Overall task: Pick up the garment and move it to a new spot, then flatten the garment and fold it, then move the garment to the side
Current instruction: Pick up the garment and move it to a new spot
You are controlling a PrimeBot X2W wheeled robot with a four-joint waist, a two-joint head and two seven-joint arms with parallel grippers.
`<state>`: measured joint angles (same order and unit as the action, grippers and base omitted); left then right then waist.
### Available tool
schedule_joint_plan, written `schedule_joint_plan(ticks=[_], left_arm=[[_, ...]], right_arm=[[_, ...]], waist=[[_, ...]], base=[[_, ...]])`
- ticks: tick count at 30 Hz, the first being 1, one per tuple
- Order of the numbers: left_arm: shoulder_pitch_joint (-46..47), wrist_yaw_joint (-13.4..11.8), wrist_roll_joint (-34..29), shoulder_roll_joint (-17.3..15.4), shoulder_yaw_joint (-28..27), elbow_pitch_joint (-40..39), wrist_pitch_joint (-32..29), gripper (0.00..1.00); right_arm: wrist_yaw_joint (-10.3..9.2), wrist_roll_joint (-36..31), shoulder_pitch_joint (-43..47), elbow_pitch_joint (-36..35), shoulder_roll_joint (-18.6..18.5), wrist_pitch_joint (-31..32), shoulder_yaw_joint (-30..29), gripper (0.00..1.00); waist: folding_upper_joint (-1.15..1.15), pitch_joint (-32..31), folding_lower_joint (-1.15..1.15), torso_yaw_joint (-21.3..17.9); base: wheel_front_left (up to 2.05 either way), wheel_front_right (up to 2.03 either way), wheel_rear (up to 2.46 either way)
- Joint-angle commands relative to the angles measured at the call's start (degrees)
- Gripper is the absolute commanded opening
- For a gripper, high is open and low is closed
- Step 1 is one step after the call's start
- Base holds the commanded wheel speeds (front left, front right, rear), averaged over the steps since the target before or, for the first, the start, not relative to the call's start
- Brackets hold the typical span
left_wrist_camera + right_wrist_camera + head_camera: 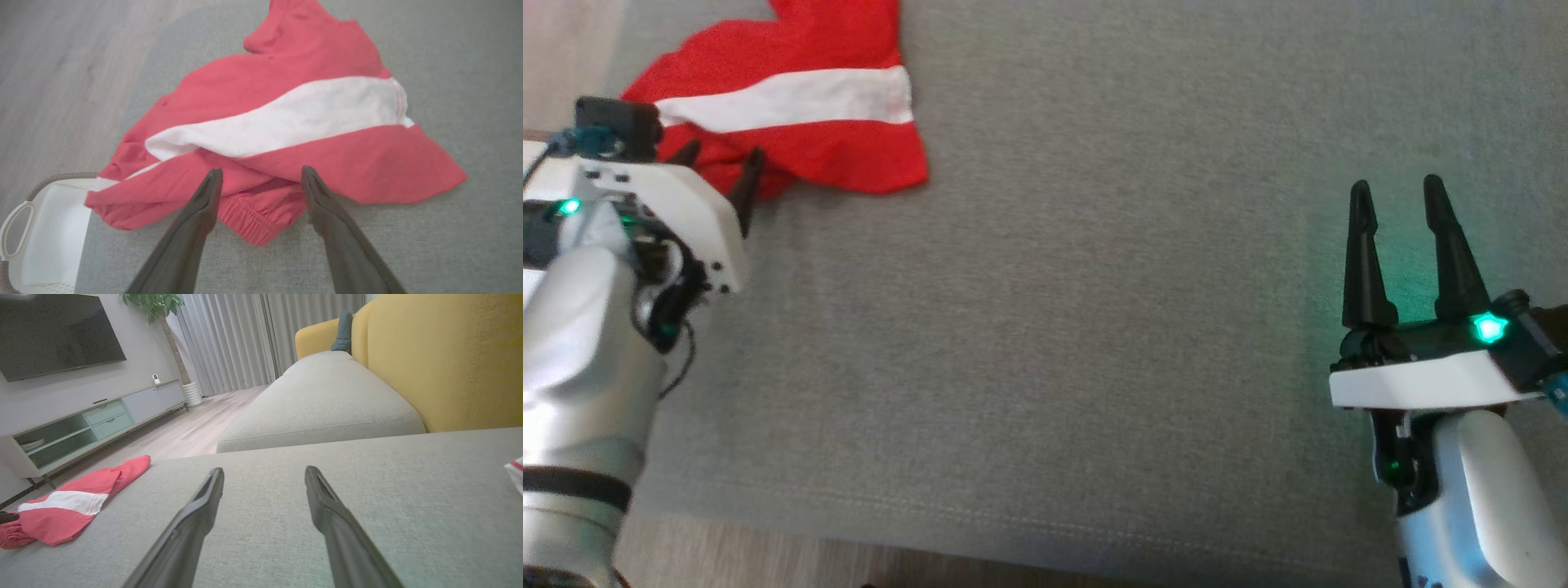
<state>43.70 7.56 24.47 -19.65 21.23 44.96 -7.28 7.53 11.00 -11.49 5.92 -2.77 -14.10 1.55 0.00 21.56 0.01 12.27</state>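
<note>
My left claw (723, 155), spread wide and empty, is hovering at the near hem of the garment (841, 155), which is lying crumpled at 11 o'clock on the sofa seat (1094, 327), its white stripe (784, 98) running 9 to 3. The right claw (1396, 186), gaping too, is sitting well apart. The left wrist view is adding a basket (45, 228) at the garment's 8 o'clock.

We held our left gripper (721, 155) out at upper left, silver forearm (572, 327) angled up, fingers (747, 186) spread wide, nothing gripped; our right gripper (1396, 186) sat at lower right, fingers pointing up, likewise spread wide and empty
</note>
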Motion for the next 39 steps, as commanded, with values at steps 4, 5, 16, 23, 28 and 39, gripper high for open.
schedule_joint_plan(ticks=[4, 5, 16, 23, 28, 39], left_arm=[[6.09, -0.09, 4.12, -6.69, 3.29, 3.01, -3.27, 1.00], [6.69, -0.09, 4.98, -7.12, 4.03, 3.93, -3.84, 1.00], [9.18, -0.08, 12.07, -8.02, 9.14, 10.07, -5.13, 0.00], [10.10, -0.08, 12.86, -7.65, 10.47, 9.66, 5.20, 0.00], [10.72, -0.08, 13.23, -6.87, 10.80, 8.19, 11.67, 0.00], [9.91, -0.08, 13.80, -3.27, 16.27, -1.72, 10.07, 0.00]], right_arm=[[-0.04, -0.63, -2.26, -3.02, -0.10, 0.11, 0.97, 1.00], [-0.04, -0.65, -2.36, -3.20, -0.10, 0.11, 0.96, 1.00], [-0.04, -0.42, -2.31, -3.24, -0.10, -0.21, 0.47, 1.00], [-0.04, -0.13, -1.82, -1.97, -0.10, -0.41, 1.06, 1.00], [-0.04, 0.69, -0.93, -0.16, -0.10, -0.56, 1.54, 1.00], [-0.04, 2.92, -0.64, 2.09, -0.10, -0.85, 1.32, 1.00]], waist=[[0.00, 3.82, -0.01, -3.71], [0.00, 4.18, -0.01, -4.11], [0.00, 3.89, -0.01, -5.31], [0.00, -0.07, -0.01, -4.27], [0.00, -4.11, -0.01, -3.66], [0.00, -10.55, -0.01, -4.41]], base=[[0.00, 0.00, 0.00], [0.00, 0.00, 0.00], [0.00, 0.00, 0.00], [0.00, 0.00, 0.00], [0.00, 0.00, 0.00], [0.00, 0.00, 0.00]])
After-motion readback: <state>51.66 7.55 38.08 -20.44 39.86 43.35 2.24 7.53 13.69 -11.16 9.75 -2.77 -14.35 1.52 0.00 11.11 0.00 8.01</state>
